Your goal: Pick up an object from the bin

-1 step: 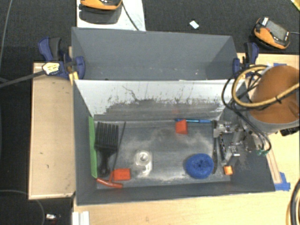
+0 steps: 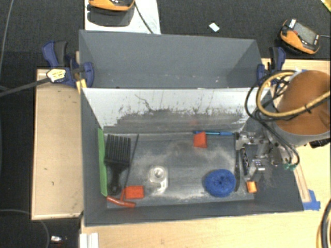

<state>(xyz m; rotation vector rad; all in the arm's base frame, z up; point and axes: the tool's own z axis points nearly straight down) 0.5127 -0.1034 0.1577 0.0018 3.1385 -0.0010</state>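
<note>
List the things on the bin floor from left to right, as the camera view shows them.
Green stick → black brush → clear plastic thing → orange block → blue ball → gripper.

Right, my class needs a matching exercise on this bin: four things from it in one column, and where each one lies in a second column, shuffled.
Things
1. black brush
2. blue round scrubber
3. small clear jar
4. blue stick

Places
A. by the back wall, beside an orange block
B. middle of the floor
C. along the left wall
D. right part of the floor, toward the front

Pairs: 1-C, 2-D, 3-B, 4-A
</note>
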